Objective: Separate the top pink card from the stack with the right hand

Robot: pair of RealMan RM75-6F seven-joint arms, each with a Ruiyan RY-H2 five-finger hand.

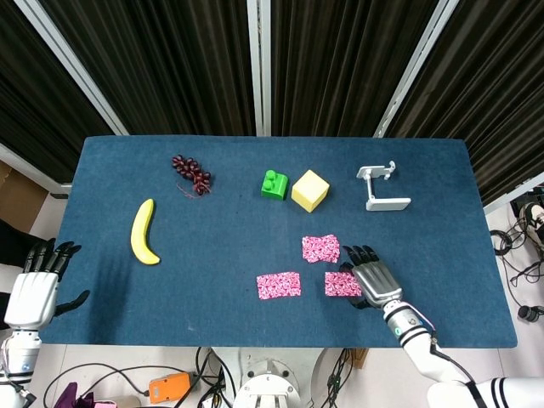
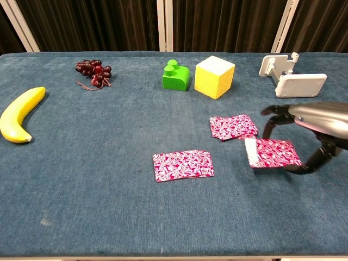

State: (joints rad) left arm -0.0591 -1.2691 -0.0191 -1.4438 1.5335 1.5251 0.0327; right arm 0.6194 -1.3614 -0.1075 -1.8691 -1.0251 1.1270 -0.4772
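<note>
A blue cloth-covered table (image 1: 212,255) carries a banana (image 1: 144,233) at its left, a bunch of dark grapes (image 1: 191,173) toward the back, a green block (image 1: 274,184) just beside a yellow cube (image 1: 310,189), a white phone stand (image 1: 381,187) at back right, and near the front a pink card stack (image 1: 320,248) and a single pink card (image 1: 279,286)

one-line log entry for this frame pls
right robot hand: holding pink card off the table | card pile: beside it | loose card: flat | left robot hand: idle, empty

The right hand (image 2: 321,128) is cut off by the chest view's edge (its fingers (image 2: 272,124) partly blurred).
</note>
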